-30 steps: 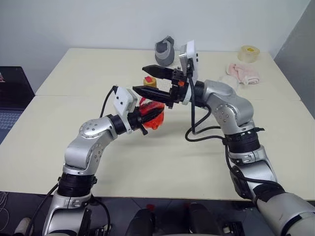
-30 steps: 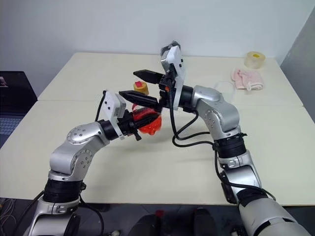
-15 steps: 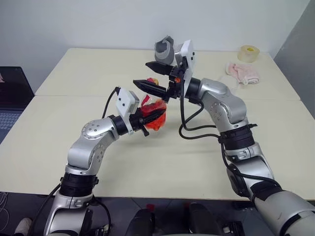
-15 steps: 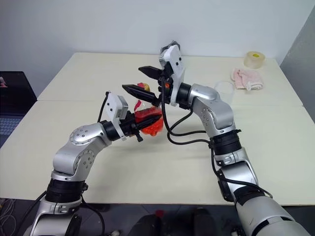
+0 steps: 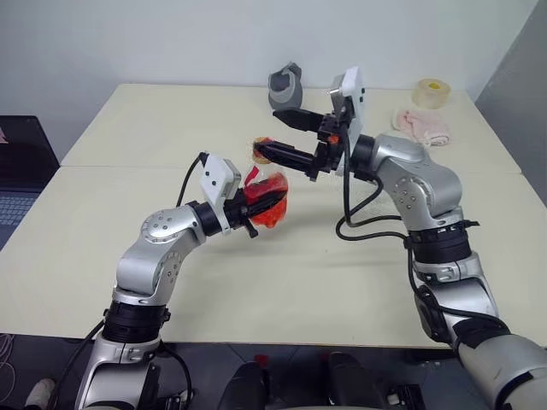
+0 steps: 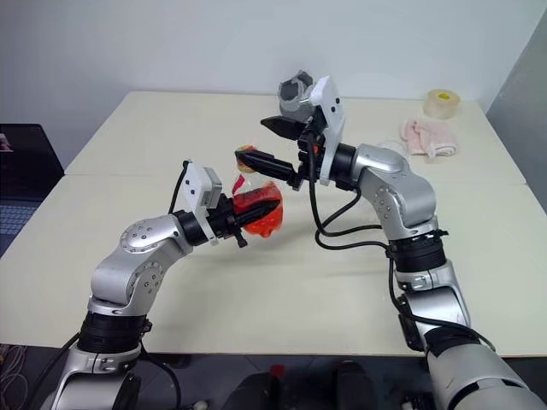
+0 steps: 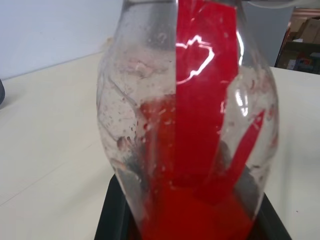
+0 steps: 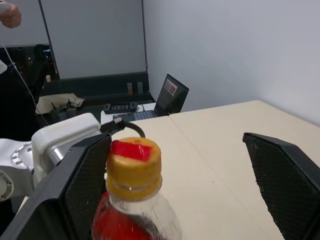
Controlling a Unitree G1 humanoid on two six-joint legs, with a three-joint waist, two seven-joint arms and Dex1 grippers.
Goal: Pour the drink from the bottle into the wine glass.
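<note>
Right wrist view shows the cap [image 8: 134, 160] on the bottle [image 5: 267, 198]. Left gripper [image 5: 261, 201] squeezes it. Right gripper [image 5: 286, 137], wide apart, waits at one o'clock. Nothing poured yet.

Premises present as a robotics laboratory or test room. Two cream benches [image 5: 128, 205] are pushed together against a bare white wall [image 5: 171, 38]. An open laptop [image 8: 170, 95] sits beside a keyboard [image 8: 120, 107] on an adjoining white desk. Grey partition panels [image 8: 95, 37] and stacked cardboard boxes [image 7: 305, 32] stand beyond.
</note>
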